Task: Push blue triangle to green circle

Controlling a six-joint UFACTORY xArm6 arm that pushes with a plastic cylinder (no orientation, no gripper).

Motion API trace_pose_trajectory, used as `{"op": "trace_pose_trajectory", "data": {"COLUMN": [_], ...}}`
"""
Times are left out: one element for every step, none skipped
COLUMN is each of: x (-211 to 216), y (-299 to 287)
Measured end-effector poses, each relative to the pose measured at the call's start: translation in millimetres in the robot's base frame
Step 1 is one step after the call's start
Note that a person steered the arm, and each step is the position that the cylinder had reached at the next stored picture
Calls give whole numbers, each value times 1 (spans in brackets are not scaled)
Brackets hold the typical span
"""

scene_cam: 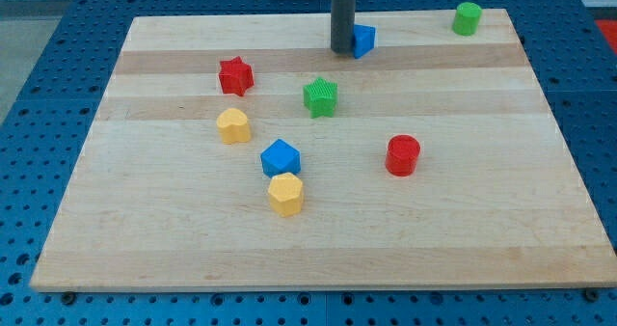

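Note:
The blue triangle (363,40) sits near the view's top centre of the wooden board (463,210). My tip (342,49) stands right against its left side, partly hiding it. The green circle (468,18), a short green cylinder, stands at the view's top right corner of the board, well to the right of the triangle.
A red star (234,76), a green star (320,96), a yellow heart-like block (232,125), a blue hexagon-like block (281,157), a yellow hexagon (285,193) and a red cylinder (403,155) lie across the board's middle. The board's top edge runs just above the triangle.

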State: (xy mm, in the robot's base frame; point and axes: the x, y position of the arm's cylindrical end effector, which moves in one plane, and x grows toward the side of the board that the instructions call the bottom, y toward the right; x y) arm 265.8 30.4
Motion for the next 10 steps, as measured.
{"op": "trace_pose_trajectory", "data": {"x": [-5,-5,-5,-5,-5,-11,-12,-12,-10,-8], "y": [1,18,37,58,73,73,75,83,98,114]}}
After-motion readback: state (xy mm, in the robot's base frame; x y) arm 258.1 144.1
